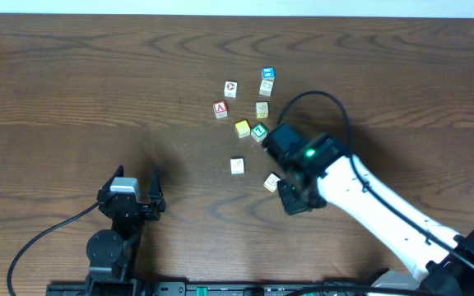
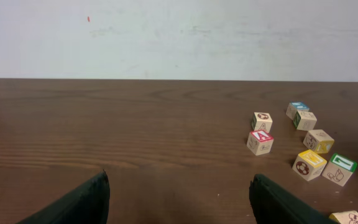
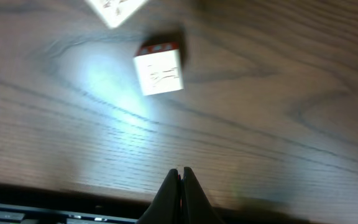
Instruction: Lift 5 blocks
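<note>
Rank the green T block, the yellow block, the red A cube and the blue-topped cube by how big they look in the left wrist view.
1. The yellow block and the green T block: they look alike and are nearest the camera.
2. The red A cube.
3. The blue-topped cube, farthest back.
Distance probably explains the differences.

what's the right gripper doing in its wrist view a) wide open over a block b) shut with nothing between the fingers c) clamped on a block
b: the right gripper has its fingertips pressed together over bare table, and the nearest cream block lies apart from it.
</note>
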You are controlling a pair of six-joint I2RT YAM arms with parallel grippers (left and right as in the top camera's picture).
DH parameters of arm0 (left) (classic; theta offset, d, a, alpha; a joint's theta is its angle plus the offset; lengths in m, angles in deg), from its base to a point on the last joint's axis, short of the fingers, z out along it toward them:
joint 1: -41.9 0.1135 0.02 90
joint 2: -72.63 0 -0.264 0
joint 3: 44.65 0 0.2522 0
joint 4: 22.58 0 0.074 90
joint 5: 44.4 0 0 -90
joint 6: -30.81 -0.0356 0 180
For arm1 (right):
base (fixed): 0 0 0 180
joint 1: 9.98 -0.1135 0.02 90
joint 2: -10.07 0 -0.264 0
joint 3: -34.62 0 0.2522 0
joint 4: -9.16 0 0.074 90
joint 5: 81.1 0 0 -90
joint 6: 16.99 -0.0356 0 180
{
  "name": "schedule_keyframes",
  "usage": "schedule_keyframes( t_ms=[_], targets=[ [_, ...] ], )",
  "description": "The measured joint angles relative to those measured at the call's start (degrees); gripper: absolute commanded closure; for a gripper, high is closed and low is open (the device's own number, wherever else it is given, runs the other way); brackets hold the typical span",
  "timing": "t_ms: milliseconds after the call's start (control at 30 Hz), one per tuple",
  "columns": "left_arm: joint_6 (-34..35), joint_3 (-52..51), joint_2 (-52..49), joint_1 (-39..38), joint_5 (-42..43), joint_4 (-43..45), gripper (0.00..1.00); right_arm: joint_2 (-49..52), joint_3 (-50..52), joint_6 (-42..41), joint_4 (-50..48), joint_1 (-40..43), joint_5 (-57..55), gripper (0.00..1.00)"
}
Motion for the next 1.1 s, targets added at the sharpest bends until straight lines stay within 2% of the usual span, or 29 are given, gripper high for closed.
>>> schedule_keyframes(
  t_ms=[167,333,500,833,1100],
  targets=[
    [0.0,-0.02,0.0,0.0,0.0,-0.02,0.27,-0.55,2.45,-3.91,-4.2,-4.5,-3.06,0.99],
    [0.0,0.0,0.0,0.0,0.02,0.0,0.27,-0.72,11.78,-6.25,-15.45,-4.87,-2.67,0.99],
    [0.0,-0.02,0.0,0.0,0.0,0.0,0.27,-0.7,18.32,-7.78,-20.61,-4.87,-1.97,0.99],
    [0.0,0.0,0.0,0.0,0.0,0.0,0.27,-0.7,23.8,-8.39,-32.02,-4.85,-1.79,0.96],
    [0.0,0.0,0.0,0.0,0.0,0.0,0.27,-0.7,24.11,-8.33,-36.26,-4.48,-1.88,0.96]
  ],
)
